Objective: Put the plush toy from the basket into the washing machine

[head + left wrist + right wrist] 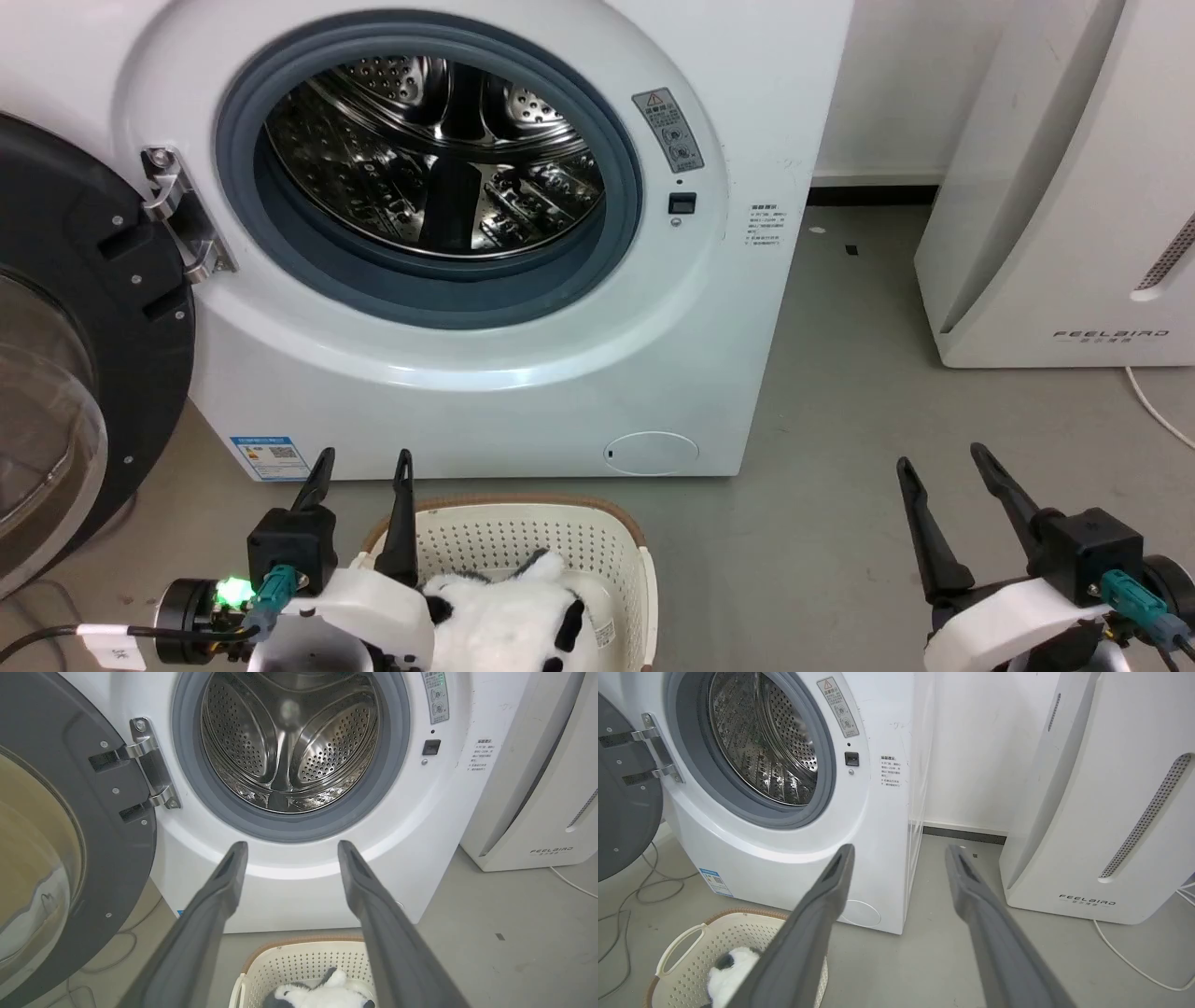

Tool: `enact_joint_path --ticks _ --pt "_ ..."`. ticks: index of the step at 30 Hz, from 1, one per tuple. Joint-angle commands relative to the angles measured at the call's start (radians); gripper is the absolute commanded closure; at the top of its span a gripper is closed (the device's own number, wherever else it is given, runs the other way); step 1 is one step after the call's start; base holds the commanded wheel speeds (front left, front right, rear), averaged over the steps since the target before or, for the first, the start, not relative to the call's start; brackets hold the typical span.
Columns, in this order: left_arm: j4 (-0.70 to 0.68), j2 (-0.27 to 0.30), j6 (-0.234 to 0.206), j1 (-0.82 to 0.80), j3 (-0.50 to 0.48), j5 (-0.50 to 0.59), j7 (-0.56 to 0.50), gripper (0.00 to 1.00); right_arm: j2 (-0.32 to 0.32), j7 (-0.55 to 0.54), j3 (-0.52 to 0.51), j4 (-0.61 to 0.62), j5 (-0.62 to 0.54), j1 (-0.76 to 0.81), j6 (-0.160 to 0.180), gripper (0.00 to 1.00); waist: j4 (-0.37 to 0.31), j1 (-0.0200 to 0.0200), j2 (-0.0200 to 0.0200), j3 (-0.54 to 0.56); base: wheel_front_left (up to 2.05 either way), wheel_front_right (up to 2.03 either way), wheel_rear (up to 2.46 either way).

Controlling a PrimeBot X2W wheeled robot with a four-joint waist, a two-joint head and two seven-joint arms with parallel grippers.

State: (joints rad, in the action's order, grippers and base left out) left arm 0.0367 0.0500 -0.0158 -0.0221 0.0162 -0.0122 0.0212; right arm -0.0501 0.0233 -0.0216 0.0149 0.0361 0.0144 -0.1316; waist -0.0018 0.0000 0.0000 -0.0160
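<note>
Since the plush toy lies in the basket, grasping comes first, I judge. The left gripper and right gripper are spread wide and empty; the left should lower onto it.

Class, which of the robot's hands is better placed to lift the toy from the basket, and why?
Left. The open left hand is at the basket beside the toy; the right hand, also open, is off over floor.

The left gripper sits low on the left with its two dark fingers spread apart and pointing up. The right gripper mirrors it on the right, above a pale wrist.
</note>
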Motion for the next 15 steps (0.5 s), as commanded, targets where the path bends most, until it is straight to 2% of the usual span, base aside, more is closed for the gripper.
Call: enact_joint_path --ticks 1,15 --pt "0.014 0.000 -0.006 -0.020 0.002 -0.007 0.012 0.00 0.000 0.011 -0.005 0.010 0.012 -0.009 0.000 0.00 -0.002 0.0000 0.0000 -0.006 0.00 0.00 0.00" --pt "0.209 0.003 0.025 -0.131 0.024 -0.034 0.036 0.00 0.000 0.038 -0.018 0.031 0.046 -0.047 0.000 0.00 -0.019 0.0000 0.0000 -0.093 0.00 0.00 0.00"
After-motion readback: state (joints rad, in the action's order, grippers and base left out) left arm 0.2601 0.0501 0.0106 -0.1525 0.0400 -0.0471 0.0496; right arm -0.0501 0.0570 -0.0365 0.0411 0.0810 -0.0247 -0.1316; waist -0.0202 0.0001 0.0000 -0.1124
